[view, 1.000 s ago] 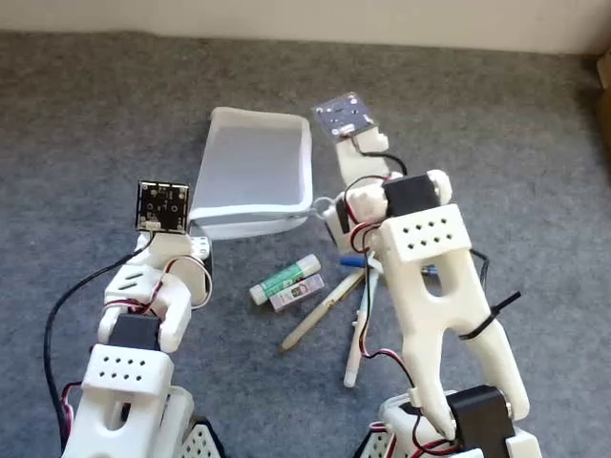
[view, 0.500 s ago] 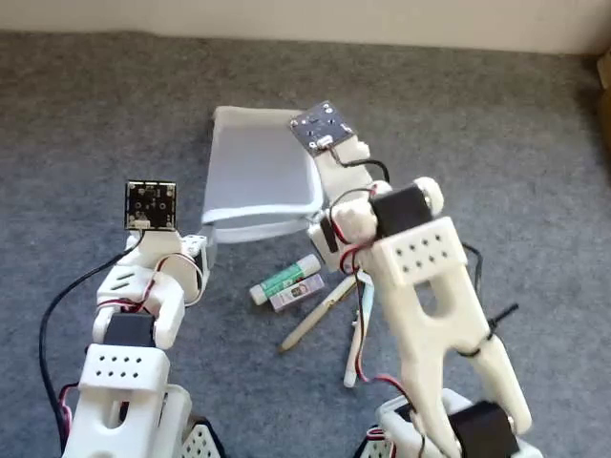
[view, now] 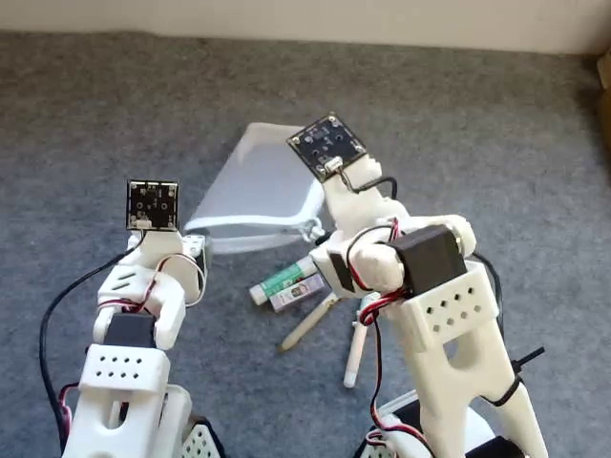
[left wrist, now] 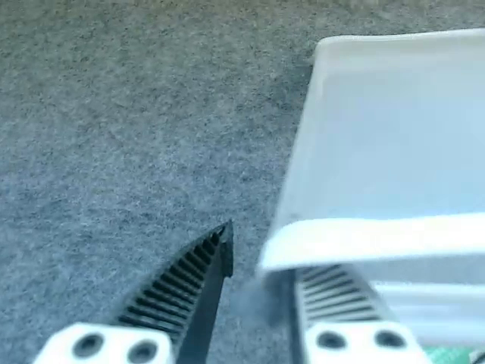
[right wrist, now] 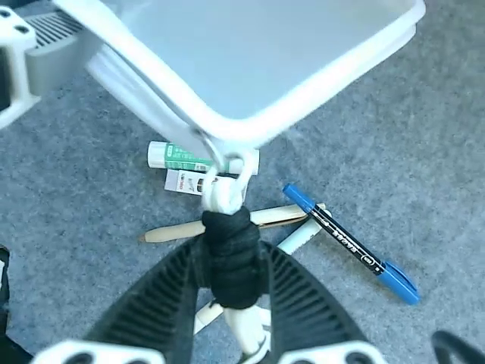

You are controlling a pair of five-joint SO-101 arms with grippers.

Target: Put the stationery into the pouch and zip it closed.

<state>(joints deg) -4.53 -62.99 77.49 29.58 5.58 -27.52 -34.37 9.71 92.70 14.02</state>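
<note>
The translucent white pouch (view: 256,183) lies tilted on the grey carpet, its near edge raised. My right gripper (right wrist: 229,254) is shut on the black band round the white cord (right wrist: 227,262) of the zipper pull at the pouch's (right wrist: 250,61) near right corner. My left gripper (left wrist: 261,254) stands open at the pouch's (left wrist: 394,136) near left corner, the pouch edge lying over the white finger (left wrist: 333,292). Loose on the carpet lie a green glue stick (right wrist: 180,157), a small white and purple eraser, a wooden pencil (right wrist: 174,231), a blue pen (right wrist: 348,246) and a white pen (view: 355,355).
The stationery (view: 286,281) lies in a cluster just in front of the pouch, between the two arms. Bare carpet (view: 105,114) spreads to the left and behind the pouch. A pale wall edge (view: 305,19) runs along the far side.
My right gripper has drawn back toward its base with the zipper cord, and the pouch has swung and tilted with it. The left arm shifted slightly left, then held still.
</note>
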